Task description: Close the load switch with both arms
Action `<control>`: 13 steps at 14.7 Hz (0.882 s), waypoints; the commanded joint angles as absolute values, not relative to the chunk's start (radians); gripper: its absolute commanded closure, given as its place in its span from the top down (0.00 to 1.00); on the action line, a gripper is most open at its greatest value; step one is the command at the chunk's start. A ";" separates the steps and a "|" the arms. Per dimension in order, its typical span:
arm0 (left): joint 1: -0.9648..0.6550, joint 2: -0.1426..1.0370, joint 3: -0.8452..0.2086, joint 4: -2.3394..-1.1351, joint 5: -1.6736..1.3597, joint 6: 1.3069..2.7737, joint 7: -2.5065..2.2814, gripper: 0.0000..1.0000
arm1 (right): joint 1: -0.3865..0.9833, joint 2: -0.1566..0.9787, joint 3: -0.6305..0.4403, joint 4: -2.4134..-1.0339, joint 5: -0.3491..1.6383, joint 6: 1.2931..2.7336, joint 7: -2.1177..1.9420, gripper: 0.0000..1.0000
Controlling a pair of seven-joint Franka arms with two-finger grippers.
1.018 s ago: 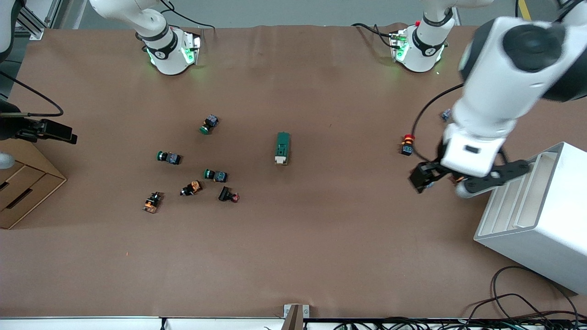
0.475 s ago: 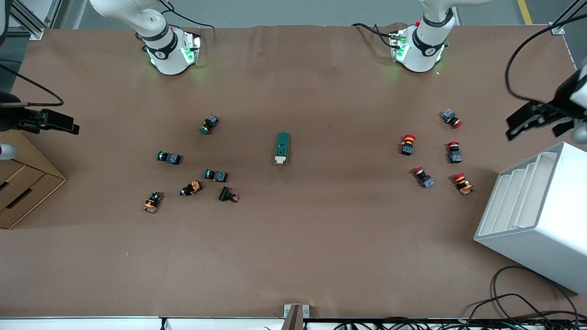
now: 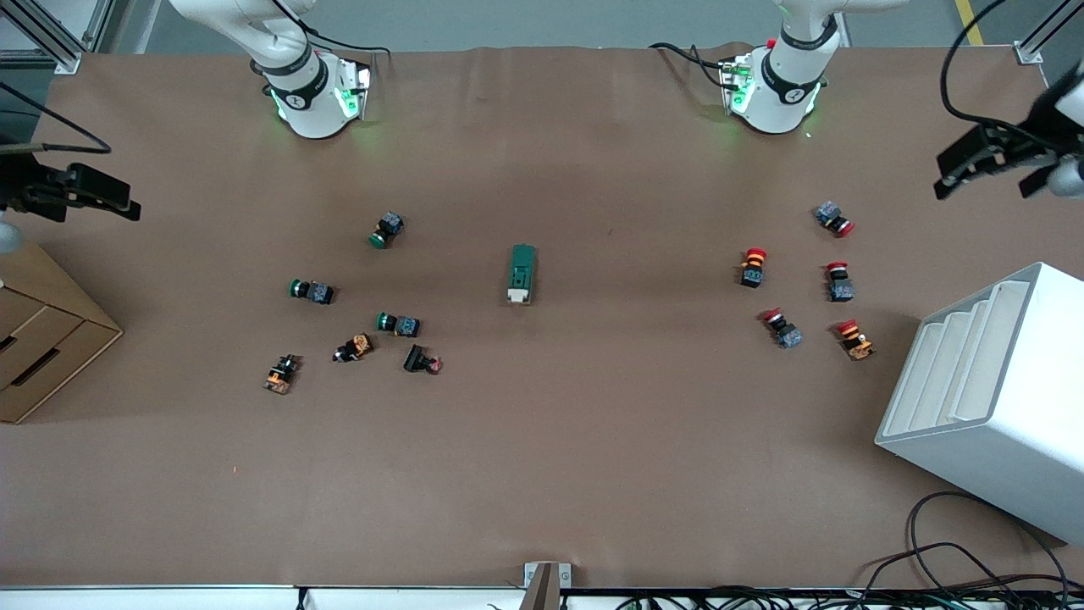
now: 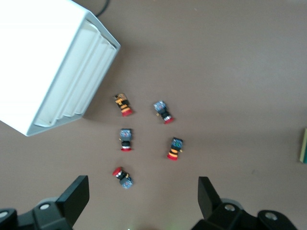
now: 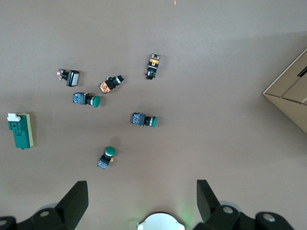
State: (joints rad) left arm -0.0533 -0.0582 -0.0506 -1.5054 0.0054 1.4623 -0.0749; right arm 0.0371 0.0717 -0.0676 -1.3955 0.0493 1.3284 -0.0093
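Observation:
The load switch (image 3: pixel 522 273), a dark-green block with a cream lever end, lies flat in the middle of the table, and nothing touches it. The right wrist view shows it too (image 5: pixel 20 130), and only its edge (image 4: pixel 303 145) reaches the left wrist view. My left gripper (image 3: pixel 995 174) hangs open and empty high over the table edge at the left arm's end, looking down on the red-capped buttons (image 4: pixel 143 187). My right gripper (image 3: pixel 93 199) hangs open and empty over the right arm's end of the table, in front of its own base (image 5: pixel 141 189).
Several red-capped buttons (image 3: pixel 753 266) lie toward the left arm's end, next to a white slotted rack (image 3: pixel 982 398). Green-capped buttons (image 3: pixel 386 230) and other small buttons (image 3: pixel 281 374) lie toward the right arm's end, near a cardboard box (image 3: pixel 42 339).
The left arm has swung up and away from over the red-capped buttons to the table's end. The right gripper has drifted slightly toward the bases. The load switch has not moved.

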 commanded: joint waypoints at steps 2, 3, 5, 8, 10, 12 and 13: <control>-0.081 -0.159 -0.046 -1.611 -0.017 1.483 -0.049 1.00 | -0.017 -0.026 0.011 -1.508 0.000 1.370 -0.003 1.00; -0.081 -0.167 -0.046 -1.618 -0.017 1.483 -0.031 1.00 | -0.018 -0.040 0.011 -1.528 0.000 1.377 -0.003 1.00; -0.080 -0.187 -0.045 -1.655 -0.018 1.489 -0.006 1.00 | -0.021 -0.084 0.012 -1.586 0.000 1.408 -0.003 1.00; -0.080 -0.210 -0.032 -1.675 -0.021 1.520 0.000 1.00 | -0.020 -0.113 0.012 -1.612 -0.002 1.414 -0.005 1.00; -0.077 -0.206 -0.031 -1.672 -0.025 1.520 0.000 1.00 | -0.020 -0.133 0.012 -1.612 -0.002 1.410 -0.006 1.00; -0.077 -0.201 -0.025 -1.671 -0.043 1.520 -0.003 1.00 | -0.018 -0.147 0.012 -1.611 -0.002 1.408 -0.011 1.00; -0.075 -0.199 -0.023 -1.671 -0.046 1.520 -0.009 1.00 | -0.017 -0.149 0.012 -1.611 -0.003 1.408 -0.012 1.00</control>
